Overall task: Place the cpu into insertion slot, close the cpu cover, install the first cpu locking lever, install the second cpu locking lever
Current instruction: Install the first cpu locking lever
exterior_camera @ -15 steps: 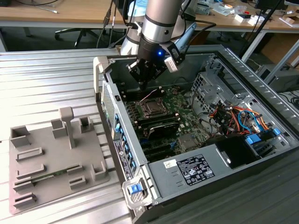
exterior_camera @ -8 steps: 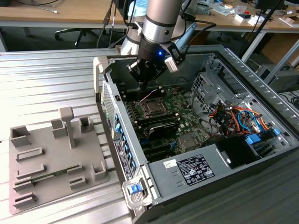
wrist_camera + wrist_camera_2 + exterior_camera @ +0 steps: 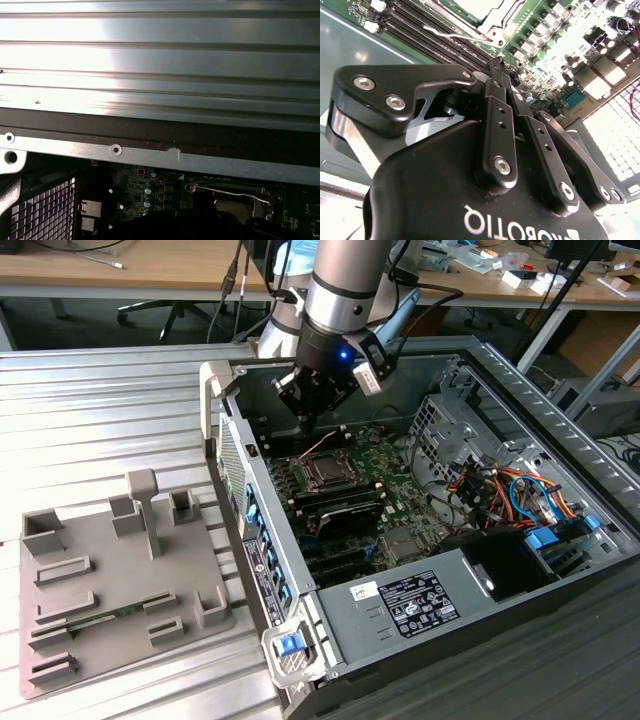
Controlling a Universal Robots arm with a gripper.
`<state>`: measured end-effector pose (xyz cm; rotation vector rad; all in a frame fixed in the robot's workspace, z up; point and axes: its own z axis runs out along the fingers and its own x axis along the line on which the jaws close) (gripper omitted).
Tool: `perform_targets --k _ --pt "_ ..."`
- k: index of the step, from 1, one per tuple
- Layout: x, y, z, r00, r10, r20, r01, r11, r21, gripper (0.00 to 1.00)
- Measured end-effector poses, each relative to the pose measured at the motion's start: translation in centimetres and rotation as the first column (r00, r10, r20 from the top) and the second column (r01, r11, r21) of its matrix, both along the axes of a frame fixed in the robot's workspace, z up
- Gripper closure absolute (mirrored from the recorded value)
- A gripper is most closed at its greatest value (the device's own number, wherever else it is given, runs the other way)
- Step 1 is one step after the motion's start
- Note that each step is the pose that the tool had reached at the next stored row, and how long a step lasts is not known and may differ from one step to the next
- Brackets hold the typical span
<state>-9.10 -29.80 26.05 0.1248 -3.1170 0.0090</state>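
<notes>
My gripper hangs inside the open computer case, just above and behind the cpu socket. In the second wrist view its two black fingers are pressed together, shut, with nothing seen between them. Beyond the fingertips lies the cpu, a pale grey square in the socket. The silver cpu cover seems to lie flat around it. A thin wire locking lever juts out from the socket over the memory slots. In the first wrist view a locking lever runs along the socket's edge.
The case lies open on a ribbed metal table. Memory slots flank the socket. Drive cages and coloured cables fill the case on the exterior view's right. A grey parts fixture sits at the exterior view's left.
</notes>
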Motion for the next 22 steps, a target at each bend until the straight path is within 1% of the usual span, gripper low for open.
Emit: perform_targets --k 6,7,8,10,16,18,22 --pt "0.05 0.00 -0.07 1.0000 0.000 0.0000 0.000 1.0000 -0.0001 0.89" --pt "0.05 0.01 -0.27 1.0000 0.009 -0.0001 -0.009 1.0000 0.0000 0.89" --pt "0.05 0.01 -0.31 0.9998 0.021 0.0000 -0.021 0.9998 0.0000 0.89" --pt "0.05 0.01 -0.32 0.9997 0.025 0.0000 -0.025 0.9997 0.0000 0.89" --pt "0.05 0.01 -0.38 0.9996 0.029 0.0000 -0.029 0.9996 0.0000 0.89" --pt "0.05 0.01 -0.69 0.9996 0.029 0.0000 -0.029 0.9996 0.0000 0.89" --pt "0.05 0.01 -0.78 0.9996 0.029 0.0001 -0.029 0.9996 0.0000 0.89"
